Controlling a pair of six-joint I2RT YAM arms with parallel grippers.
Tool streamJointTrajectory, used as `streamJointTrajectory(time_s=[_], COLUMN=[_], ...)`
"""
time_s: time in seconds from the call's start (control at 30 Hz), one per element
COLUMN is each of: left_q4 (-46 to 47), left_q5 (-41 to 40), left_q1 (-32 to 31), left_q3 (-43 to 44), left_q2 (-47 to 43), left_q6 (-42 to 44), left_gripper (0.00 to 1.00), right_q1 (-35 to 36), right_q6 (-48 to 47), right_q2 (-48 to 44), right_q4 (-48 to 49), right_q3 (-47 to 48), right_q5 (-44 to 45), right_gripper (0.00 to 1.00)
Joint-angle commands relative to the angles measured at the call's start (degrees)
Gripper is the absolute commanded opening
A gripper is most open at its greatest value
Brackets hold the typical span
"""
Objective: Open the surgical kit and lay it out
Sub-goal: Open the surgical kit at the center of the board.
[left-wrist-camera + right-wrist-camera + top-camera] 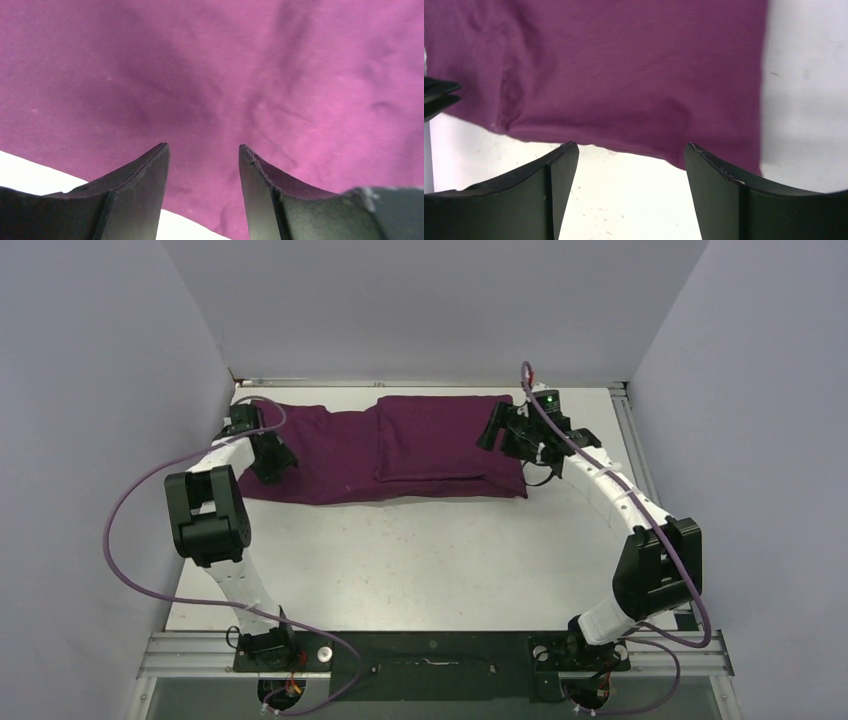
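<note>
**Purple wrap lying crosswise at the far end, both pincers open**

Starting from the near edge: the two arm bases sit on a black rail (440, 655). Past that there's a wide stretch of bare white tabletop (420, 560).

Beyond it is the purple cloth wrap (345, 455), well toward the far side. Its long axis runs left to right across the tabletop, roughly parallel to the back wall (430, 300). The left half lies flat in a thin layer. The right half is a thicker folded bundle (445, 435), rectangular, with its long side going the same way as the wrap.

The left pincer (272, 468) hangs over the wrap's left end, near the front edge. In its wrist view the jaws are partly apart with nothing between them, just wrinkled purple cloth below. I can't tell whether the tips touch it.

The right pincer (497, 428) is at the bundle's right end, pointing in toward it. Its jaws stand wide and hold nothing. In the wrist view the cloth's edge lies just past the fingertips, with white tabletop under them.
</note>
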Motion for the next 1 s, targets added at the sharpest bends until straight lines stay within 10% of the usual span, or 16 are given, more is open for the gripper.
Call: streamJointTrajectory(time_s=[0.0,0.53,0.97], left_q4=[-5.83,-12.18,-12.24], left_q5=[-7.51,-14.24,-18.19], left_q1=[1.74,8.48,10.16], left_q3=[2.91,5.02,3.80], left_q2=[3.80,9.00,8.95], left_q6=[-0.61,0.50,0.06], left_gripper=[0.49,0.42,0.40], right_q1=[6.31,30.63,34.96], right_q6=[-5.38,-18.29,-20.44], right_q2=[2.75,26.69,36.06], right_q4=[4.60,0.95,1.62], right_q3=[4.79,28.03,34.59], right_q5=[1.77,19.71,25.45], right_gripper=[0.74,0.76,0.75])
